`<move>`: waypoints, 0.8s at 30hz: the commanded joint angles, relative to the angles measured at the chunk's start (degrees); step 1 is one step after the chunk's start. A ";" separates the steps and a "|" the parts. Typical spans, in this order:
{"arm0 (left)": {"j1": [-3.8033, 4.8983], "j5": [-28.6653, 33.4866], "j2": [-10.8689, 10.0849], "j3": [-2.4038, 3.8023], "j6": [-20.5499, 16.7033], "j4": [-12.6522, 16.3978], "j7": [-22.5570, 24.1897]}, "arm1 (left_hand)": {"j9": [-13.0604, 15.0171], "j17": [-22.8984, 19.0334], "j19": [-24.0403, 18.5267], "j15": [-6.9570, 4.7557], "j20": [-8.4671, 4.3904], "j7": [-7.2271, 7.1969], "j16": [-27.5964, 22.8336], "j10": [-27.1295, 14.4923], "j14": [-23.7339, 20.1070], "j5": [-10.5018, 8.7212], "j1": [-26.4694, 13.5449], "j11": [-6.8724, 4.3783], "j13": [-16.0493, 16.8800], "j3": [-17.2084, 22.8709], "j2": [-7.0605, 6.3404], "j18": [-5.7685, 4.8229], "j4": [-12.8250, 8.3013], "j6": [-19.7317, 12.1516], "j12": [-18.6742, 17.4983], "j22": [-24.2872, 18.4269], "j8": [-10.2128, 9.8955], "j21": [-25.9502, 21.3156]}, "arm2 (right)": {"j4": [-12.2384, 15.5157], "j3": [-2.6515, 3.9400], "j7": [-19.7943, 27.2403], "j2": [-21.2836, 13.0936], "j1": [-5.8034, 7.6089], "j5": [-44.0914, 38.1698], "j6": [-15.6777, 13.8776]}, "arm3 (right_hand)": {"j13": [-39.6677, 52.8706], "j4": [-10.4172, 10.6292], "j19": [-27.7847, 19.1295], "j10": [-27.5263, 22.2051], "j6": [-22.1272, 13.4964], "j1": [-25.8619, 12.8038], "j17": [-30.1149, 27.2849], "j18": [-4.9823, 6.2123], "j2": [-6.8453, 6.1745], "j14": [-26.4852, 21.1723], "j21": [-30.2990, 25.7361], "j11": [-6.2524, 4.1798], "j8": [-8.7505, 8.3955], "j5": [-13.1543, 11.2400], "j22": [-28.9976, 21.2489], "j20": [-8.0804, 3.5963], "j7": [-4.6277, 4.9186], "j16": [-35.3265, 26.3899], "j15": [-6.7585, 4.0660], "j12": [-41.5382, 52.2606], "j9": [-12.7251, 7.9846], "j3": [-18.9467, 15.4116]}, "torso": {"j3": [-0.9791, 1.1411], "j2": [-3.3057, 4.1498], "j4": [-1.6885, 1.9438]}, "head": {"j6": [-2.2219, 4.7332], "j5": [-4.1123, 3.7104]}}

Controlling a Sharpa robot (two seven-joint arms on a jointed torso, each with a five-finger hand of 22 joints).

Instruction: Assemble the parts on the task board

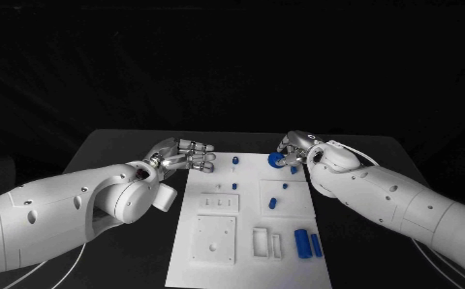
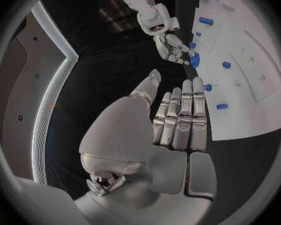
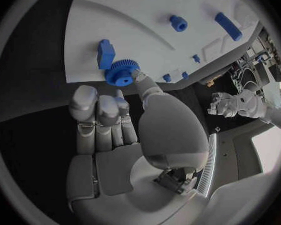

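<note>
The right hand (image 1: 296,149) is pinching a blue gear (image 3: 121,73) between thumb and fingertips at the far edge of the task board (image 1: 218,262). The left hand (image 1: 184,154) is hovering beside that board's far left corner, fingers together, holding nothing.

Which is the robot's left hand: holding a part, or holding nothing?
Holding nothing. In its wrist view the left hand has fingers straight and side by side with no part between them; in the head view it hovers beside the task board.
</note>
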 commanded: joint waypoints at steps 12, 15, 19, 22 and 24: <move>0.06 -0.29 0.12 0.04 0.98 0.09 0.11 | 0.05 0.09 -0.49 0.21 -0.12 0.12 -0.15 -0.20 -0.29 0.17 -0.41 0.18 0.08 -0.12 0.39 0.09 -0.27 -0.33 0.26 -0.20 0.30 0.24 | -2.38 -0.01 0.37 1.33 -0.10 0.28 2.48 | -0.21 0.24 1.86 -0.17 0.10 -0.70 -0.04 -1.05 0.13 0.27 0.34 0.02 -0.09 -0.57 6.34 0.34 0.17 -0.13 0.07 -0.53 0.06 0.42 | 0.00 0.01 0.01 | -0.29 0.07; 0.06 -0.29 0.16 0.04 1.01 0.06 0.10 | 0.05 0.09 -0.49 0.21 -0.12 0.12 -0.15 -0.20 -0.29 0.17 -0.41 0.18 0.08 -0.12 0.39 0.09 -0.27 -0.33 0.26 -0.20 0.30 0.24 | -2.78 -0.03 0.49 1.73 -0.18 0.43 3.07 | -0.21 0.33 1.85 -0.19 0.09 -0.80 -0.02 -1.06 0.18 0.28 0.30 0.02 -0.09 -0.59 6.33 0.34 0.18 -0.14 0.07 -0.53 0.07 0.44 | -0.01 0.02 -0.02 | -0.25 0.14; 0.06 -0.29 0.22 0.04 1.04 0.02 0.07 | 0.05 0.09 -0.49 0.21 -0.12 0.12 -0.15 -0.20 -0.29 0.17 -0.41 0.18 0.08 -0.12 0.39 0.09 -0.27 -0.33 0.26 -0.20 0.30 0.24 | -3.22 -0.13 0.57 2.15 -0.28 0.54 4.04 | -0.14 0.45 1.84 -0.15 0.28 -0.90 0.00 -1.07 0.31 0.29 0.30 0.01 -0.05 -0.55 6.32 0.34 0.15 -0.12 0.06 -0.47 0.08 0.49 | -0.01 0.03 0.00 | -0.35 0.13; 0.06 -0.30 0.27 0.04 1.07 -0.02 0.04 | 0.05 0.09 -0.49 0.21 -0.12 0.12 -0.15 -0.20 -0.29 0.17 -0.41 0.18 0.08 -0.12 0.39 0.09 -0.27 -0.33 0.26 -0.20 0.30 0.24 | -3.56 -0.29 0.63 2.38 -0.36 0.66 5.33 | -0.17 0.56 1.80 -0.27 0.54 -1.05 -0.05 -1.11 0.46 0.27 0.26 -0.03 -0.07 -0.27 6.31 0.33 0.09 -0.21 0.05 -0.53 0.07 0.58 | -0.03 0.00 0.06 | -0.46 0.04; 0.06 -0.30 0.27 0.04 1.07 -0.03 0.03 | 0.05 0.09 -0.49 0.21 -0.12 0.12 -0.15 -0.20 -0.29 0.17 -0.41 0.18 0.08 -0.12 0.39 0.09 -0.27 -0.33 0.26 -0.20 0.30 0.24 | -3.69 -0.38 0.66 2.45 -0.41 0.70 5.80 | -0.13 0.55 1.79 -0.28 0.67 -1.09 -0.05 -1.15 0.53 0.27 0.34 -0.05 -0.08 0.24 6.33 0.31 0.08 -0.24 0.04 -0.51 0.07 0.68 | -0.04 0.00 0.04 | -0.49 0.09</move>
